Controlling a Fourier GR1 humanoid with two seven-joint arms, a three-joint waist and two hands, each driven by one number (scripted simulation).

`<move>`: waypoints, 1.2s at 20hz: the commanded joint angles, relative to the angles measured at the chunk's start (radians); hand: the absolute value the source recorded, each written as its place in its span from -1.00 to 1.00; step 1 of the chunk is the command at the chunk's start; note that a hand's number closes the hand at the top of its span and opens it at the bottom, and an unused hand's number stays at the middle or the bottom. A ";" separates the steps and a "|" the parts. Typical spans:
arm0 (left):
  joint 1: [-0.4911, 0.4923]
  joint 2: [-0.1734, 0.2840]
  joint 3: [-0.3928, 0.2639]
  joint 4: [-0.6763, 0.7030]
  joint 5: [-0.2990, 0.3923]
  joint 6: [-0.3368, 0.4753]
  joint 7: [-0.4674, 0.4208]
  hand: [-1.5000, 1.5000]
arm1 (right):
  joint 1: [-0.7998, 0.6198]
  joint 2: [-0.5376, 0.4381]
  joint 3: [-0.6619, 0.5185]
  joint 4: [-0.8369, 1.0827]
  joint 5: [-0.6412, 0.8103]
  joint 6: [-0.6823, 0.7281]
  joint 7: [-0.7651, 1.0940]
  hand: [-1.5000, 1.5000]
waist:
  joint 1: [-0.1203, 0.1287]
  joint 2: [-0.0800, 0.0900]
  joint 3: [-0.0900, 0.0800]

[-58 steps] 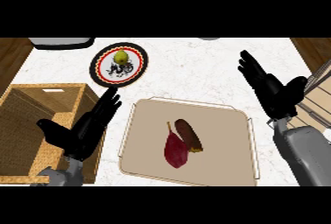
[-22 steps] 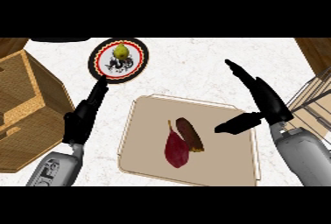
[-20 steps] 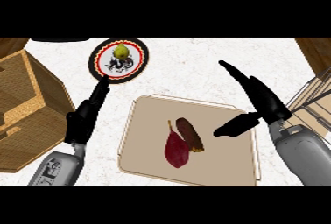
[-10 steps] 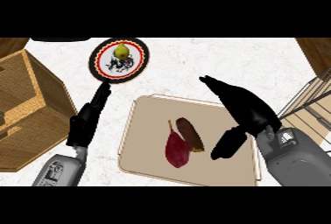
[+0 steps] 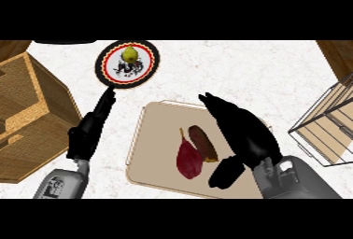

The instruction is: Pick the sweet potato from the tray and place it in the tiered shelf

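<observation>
A dark red sweet potato (image 5: 188, 158) lies on the beige tray (image 5: 157, 140) in the middle of the counter, with a brown oblong item (image 5: 203, 142) touching its right side. My right hand (image 5: 243, 133) hovers over the tray's right half, fingers straight and pointing up-left, thumb hanging just right of the brown item; it is open and holds nothing. The wire tiered shelf (image 5: 329, 126) stands at the right edge, partly cut off. My left hand (image 5: 89, 130) rests open left of the tray, fingers pointing up toward the plate.
A round plate (image 5: 127, 63) with a red and black rim carries a yellow-green fruit (image 5: 129, 53) at the back. A wooden crate (image 5: 27, 116) fills the left side. A wooden corner (image 5: 339, 53) shows at the upper right.
My right hand has swung left and down from beside the tray to over its right half, close to the brown item. The view has shifted; my left hand barely moved.
</observation>
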 commanded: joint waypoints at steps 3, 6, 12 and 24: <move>-0.041 -0.015 0.053 0.051 -0.008 -0.020 -0.019 0.00 | 0.035 0.063 0.004 -0.091 0.104 0.065 0.095 -1.00 | -0.004 0.001 0.000; -0.053 -0.031 0.052 0.039 -0.024 -0.026 0.008 0.00 | 0.054 0.101 -0.029 -0.039 0.147 0.066 0.056 -1.00 | -0.002 0.001 0.000; -0.021 -0.081 0.045 0.080 -0.056 -0.023 -0.051 0.00 | 0.022 0.178 -0.081 0.083 0.197 0.086 -0.020 -1.00 | 0.000 0.002 0.000; -0.051 -0.058 0.106 0.038 -0.061 -0.084 0.021 0.00 | 0.098 0.268 -0.053 0.146 0.345 0.123 -0.060 -1.00 | 0.000 0.002 0.000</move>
